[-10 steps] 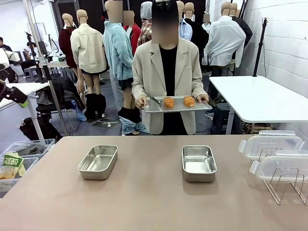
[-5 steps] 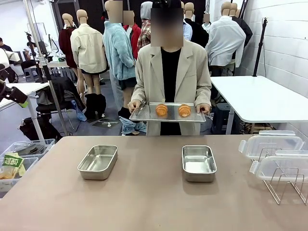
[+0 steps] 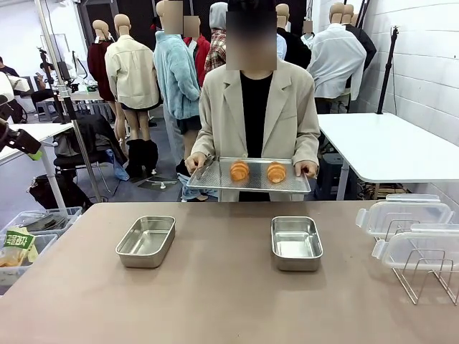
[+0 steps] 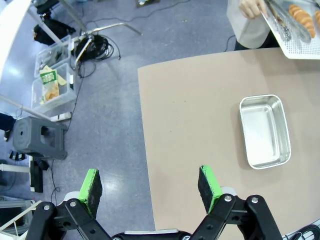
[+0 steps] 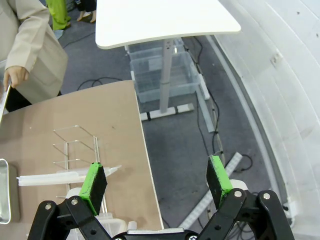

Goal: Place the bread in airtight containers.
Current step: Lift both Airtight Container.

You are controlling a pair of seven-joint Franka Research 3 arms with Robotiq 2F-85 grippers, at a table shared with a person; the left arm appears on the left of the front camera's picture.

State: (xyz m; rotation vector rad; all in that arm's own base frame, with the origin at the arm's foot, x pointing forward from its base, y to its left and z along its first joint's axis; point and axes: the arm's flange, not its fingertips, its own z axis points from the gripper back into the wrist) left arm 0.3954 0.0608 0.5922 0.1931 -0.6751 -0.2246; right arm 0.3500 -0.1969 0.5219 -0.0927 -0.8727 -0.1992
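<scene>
The left gripper (image 4: 150, 184) is seen from its own wrist camera with its black fingers spread wide and the green pads (image 4: 91, 186) far apart. Nothing is held or touched. One finger is seen against grey floor, the other against the edge of the matte brown table (image 4: 190, 110). The right gripper (image 5: 156, 177) is likewise wide open and empty, above the table's opposite edge. Below it a thin wire rack (image 5: 75, 142) and a clear plastic lid (image 5: 50, 177), seen edge-on, are shown.

In the front view, two shallow stainless-steel tins with rounded corners are set well apart on the table, both empty: the left tin (image 3: 146, 241) and the right tin (image 3: 296, 243). Clear, white-rimmed lids (image 3: 404, 215) are propped in the rack at the robot's right.

At the far side, a flat metal tray (image 3: 254, 185) is held level by a person's two hands (image 3: 194, 163), just beyond the table's far edge. The bread, two ridged golden-brown rolls (image 3: 239, 170), lies side by side on it. In the left wrist view the tray's perforations and metal tongs (image 4: 280, 22) beside the rolls can be made out.
</scene>
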